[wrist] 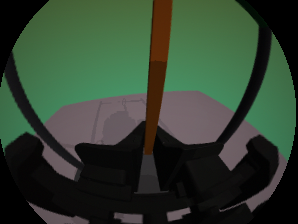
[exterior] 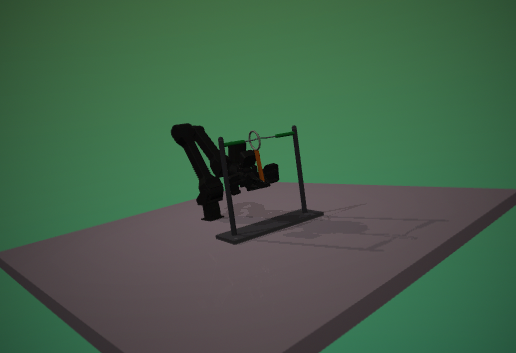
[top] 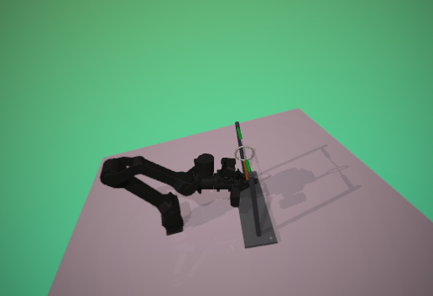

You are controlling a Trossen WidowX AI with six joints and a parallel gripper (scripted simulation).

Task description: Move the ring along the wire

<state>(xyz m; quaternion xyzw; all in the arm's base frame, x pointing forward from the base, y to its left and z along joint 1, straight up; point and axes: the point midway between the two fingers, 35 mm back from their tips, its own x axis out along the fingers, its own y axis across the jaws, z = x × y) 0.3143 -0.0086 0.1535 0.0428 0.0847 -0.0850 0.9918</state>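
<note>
The ring (top: 254,153) (exterior: 260,141) is upright around the thin grey wire (exterior: 268,137), just past the inner end of the near green part (top: 248,166) (exterior: 234,143). In the exterior view the wire passes near the ring's middle; contact is too small to tell. The other green part (top: 239,132) (exterior: 284,135) lies by the far post (exterior: 299,170). The orange handle (top: 246,173) (exterior: 259,165) (wrist: 159,45) points down from the ring. My gripper (top: 247,181) (exterior: 263,183) (wrist: 147,124) is shut on its lower end, below the wire. Ring and wire are outside the wrist view.
The near post (top: 255,210) (exterior: 228,190) stands close beside my gripper. Both posts rise from a dark base plate (top: 252,241) (exterior: 280,227) below it. In the wrist view dark posts (wrist: 30,115) (wrist: 255,75) show on both sides. The arm reaches in from one side of the frame.
</note>
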